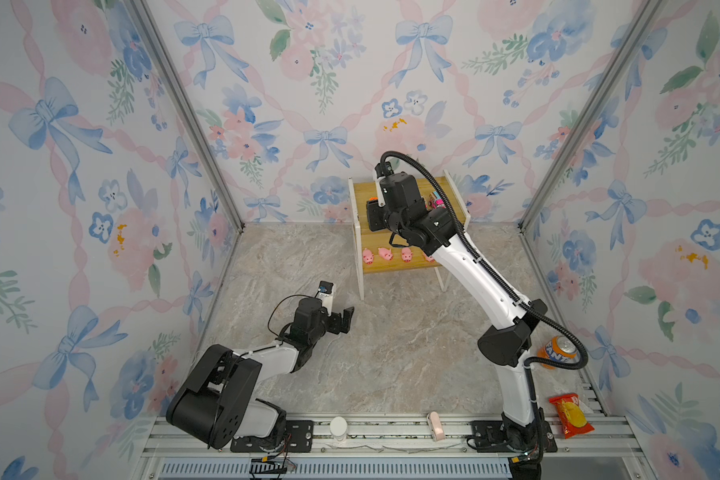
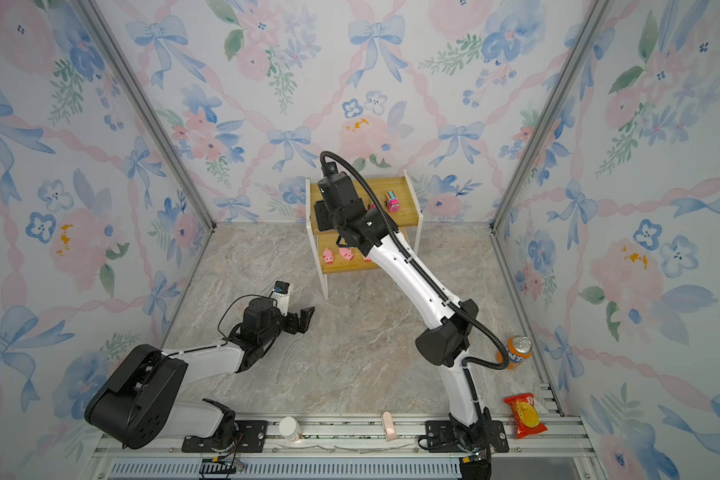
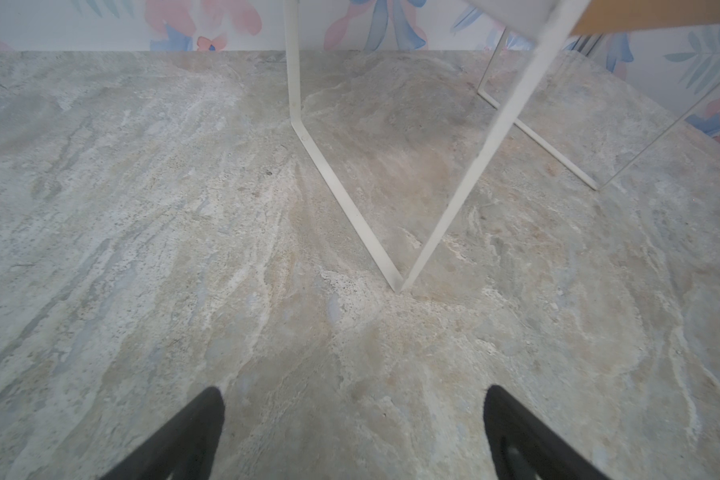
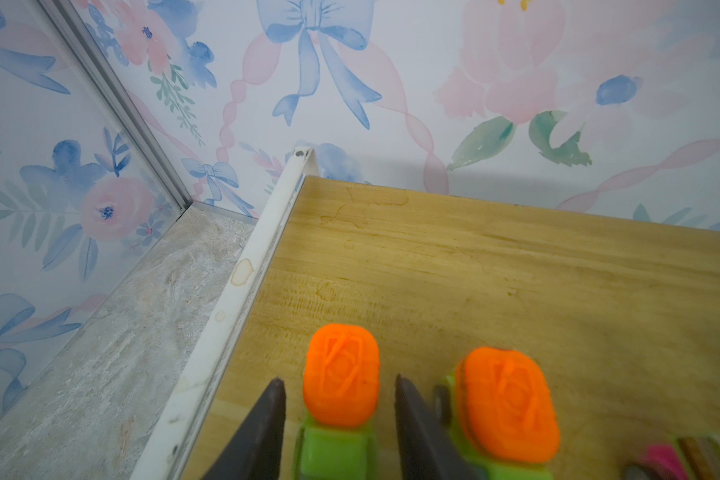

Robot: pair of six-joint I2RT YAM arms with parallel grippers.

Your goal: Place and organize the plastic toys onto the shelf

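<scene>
Green truck inside right tool, jaws slightly parted, not touching

One truck sits on the shelf's top board, between the jaws of the right gripper, second truck just beside.

Both arms pair white moulded shells with black joint housings; the left arm has a rounded black shoulder cover dotted with small holes. The right arm wears a ribbed black conduit along its shell; the left gripper and right gripper end in dark tapered fingers; each black base plate shows silver screws.
</scene>
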